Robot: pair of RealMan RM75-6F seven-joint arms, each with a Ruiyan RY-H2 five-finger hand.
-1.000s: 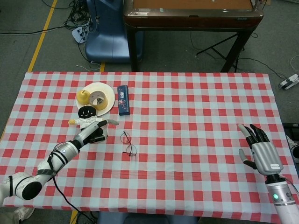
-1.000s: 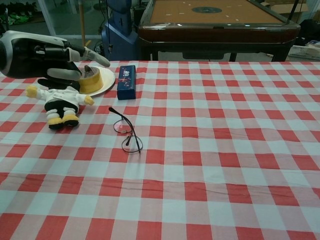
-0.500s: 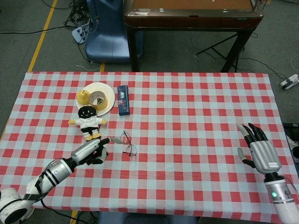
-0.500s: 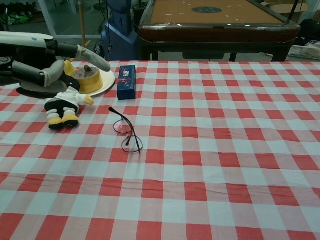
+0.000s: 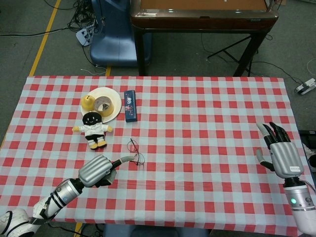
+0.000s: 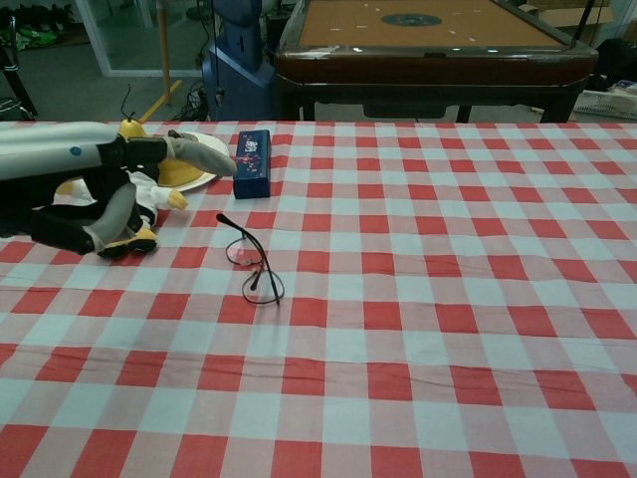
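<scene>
The glasses (image 5: 134, 152) lie folded on the red-and-white checked tablecloth (image 5: 207, 128), left of the table's middle, with 1 temple arm sticking out toward the far side in the chest view (image 6: 251, 261). My left hand (image 5: 98, 170) is just beside them on the near-left, held above the cloth with nothing in it. Its fingers are curled in except for one stretched forward, and that fingertip (image 5: 129, 158) reaches to the near edge of the frames; I cannot tell whether it touches them. In the chest view that same hand (image 6: 105, 189) fills the left side, a long pale finger pointing across the front of the plate.

Beyond my left hand sits the small doll (image 5: 92, 129) with a black head, white shirt and yellow feet, resting on the cloth between the glasses and the plate. The white plate (image 5: 114, 98) stands farther back and carries a yellow pear (image 5: 88, 101) and a roll of tape (image 5: 103, 104). Just to the right of the plate lies a dark blue box (image 5: 130, 105), lengthwise, pointing away from me.

My right hand (image 5: 282, 154) is well apart from all of this, at the table's right edge, fingers spread and pointing away from me, holding nothing and touching nothing that I can see.
</scene>
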